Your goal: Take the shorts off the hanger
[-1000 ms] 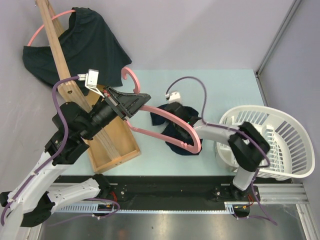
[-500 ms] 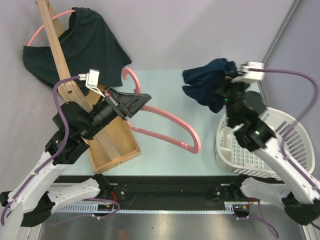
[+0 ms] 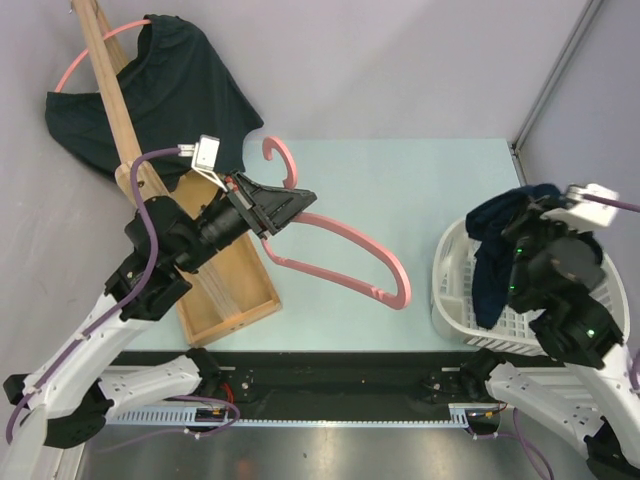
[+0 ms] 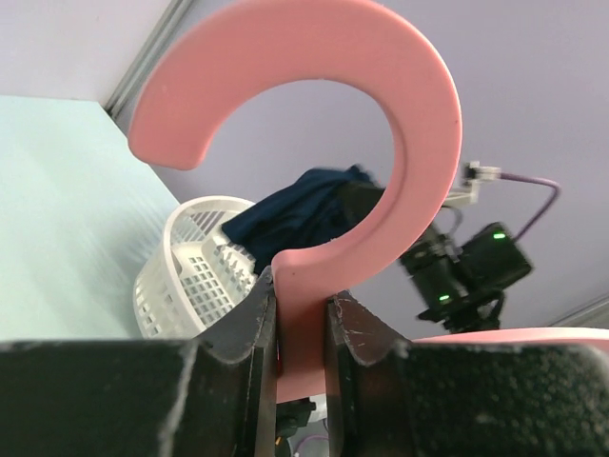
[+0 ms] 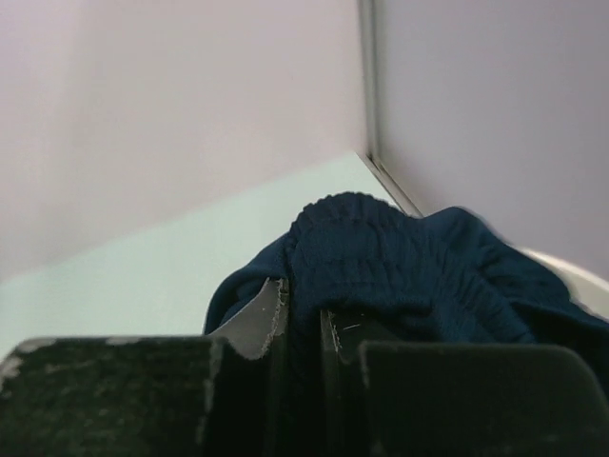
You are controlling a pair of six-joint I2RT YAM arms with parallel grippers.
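My left gripper is shut on the neck of a bare pink hanger and holds it above the table; the left wrist view shows its jaws clamped below the hook. My right gripper is shut on the navy blue shorts, which hang over the far left part of the white basket; the right wrist view shows their ribbed waistband pinched between the jaws. The blackish dark green shorts hang on another pink hanger at the far left.
A wooden rack with a tall slanted post stands at the left. The pale green table has a metal frame post at its far right corner.
My right gripper carried the navy shorts off the table, up to the far right, then down over the basket. My left gripper shifted the bare hanger slightly right.
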